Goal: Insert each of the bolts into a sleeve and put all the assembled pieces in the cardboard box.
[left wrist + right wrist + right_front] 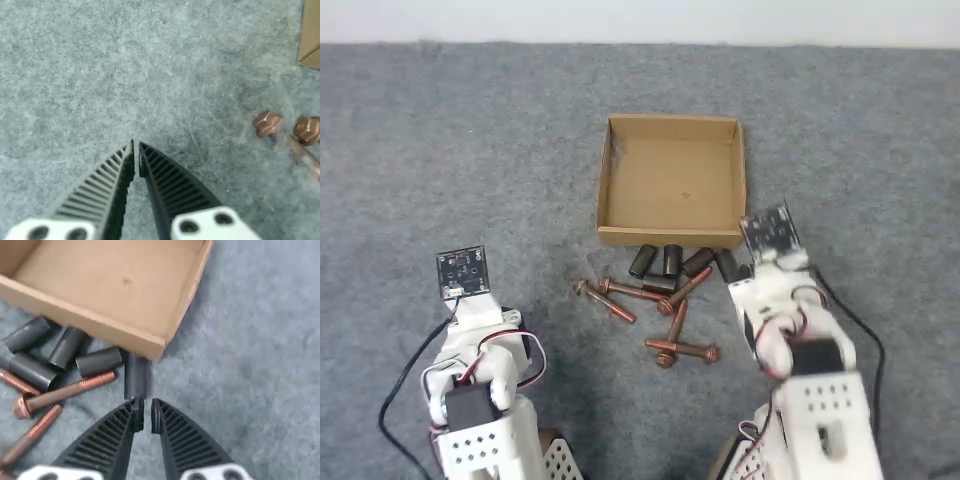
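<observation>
Both left jaws and right jaws nearly closed, holding nothing. The cardboard box (670, 237) sits mid-worktop (470, 150); sleeves (670, 262) just beside its near wall, bolts (635, 292) scattered towards the near edge.

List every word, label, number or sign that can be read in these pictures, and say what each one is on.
No text can be read anywhere.
cardboard box: plain, with only a small speck on its floor, no lettering.
bolts and sleeves: no legible marks.
left arm's circuit board and right arm's circuit board: tiny marks, too small to read.
</observation>
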